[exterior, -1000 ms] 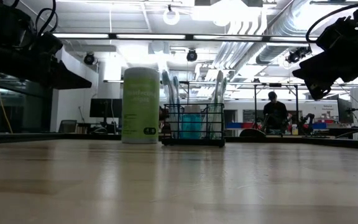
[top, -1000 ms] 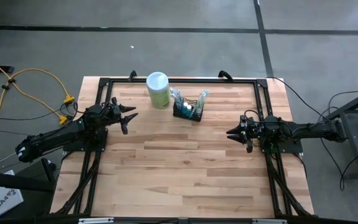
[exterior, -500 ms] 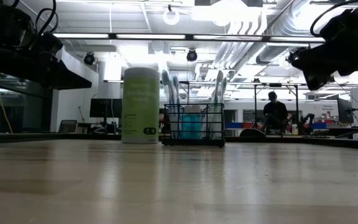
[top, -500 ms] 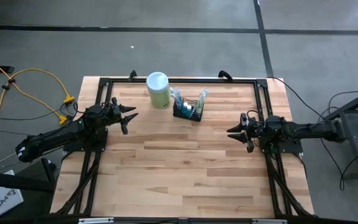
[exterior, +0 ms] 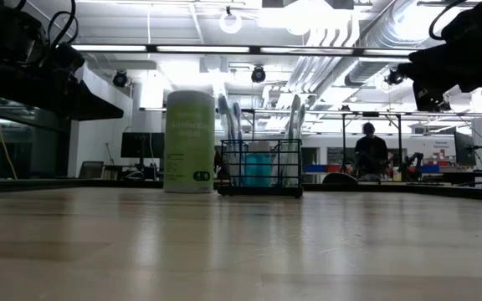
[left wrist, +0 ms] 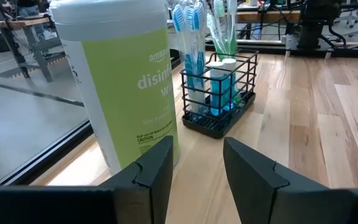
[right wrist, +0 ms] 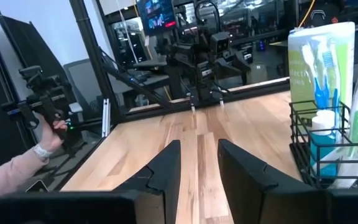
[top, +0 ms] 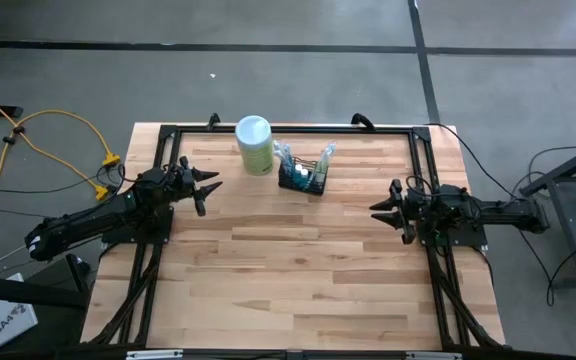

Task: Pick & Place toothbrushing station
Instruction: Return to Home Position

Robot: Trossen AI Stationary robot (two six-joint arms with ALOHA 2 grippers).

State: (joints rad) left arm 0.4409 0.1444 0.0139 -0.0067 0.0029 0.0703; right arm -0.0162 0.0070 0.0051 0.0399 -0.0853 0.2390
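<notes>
The right end effector (top: 383, 213) hangs over the table (top: 298, 285) with its two fingers spread and nothing between them. It is to the right of the station (top: 302, 178) and a little off its line toward the table's middle, well apart from it, with its fingers pointing broadly back at it. The left end effector (top: 208, 193) hangs to the station's left at about the same remove, also spread and empty and also facing it. The canister (top: 254, 145) stands just beside the station's left end and close to that arm's line of approach. The right arm looks slightly the nearer and has bare table before it. The station sits toward the back of the table, its long axis running roughly from one arm to the other and skewed a little. The toothbrushes (left wrist: 188, 28) stand upright in it, handles down and heads well above the wire rim. With the brushes housed and both end effectors clear of the rim, the job looks essentially finished. The pull-back to rest should carry each arm straight away from the station, so nothing lies in either path.
</notes>
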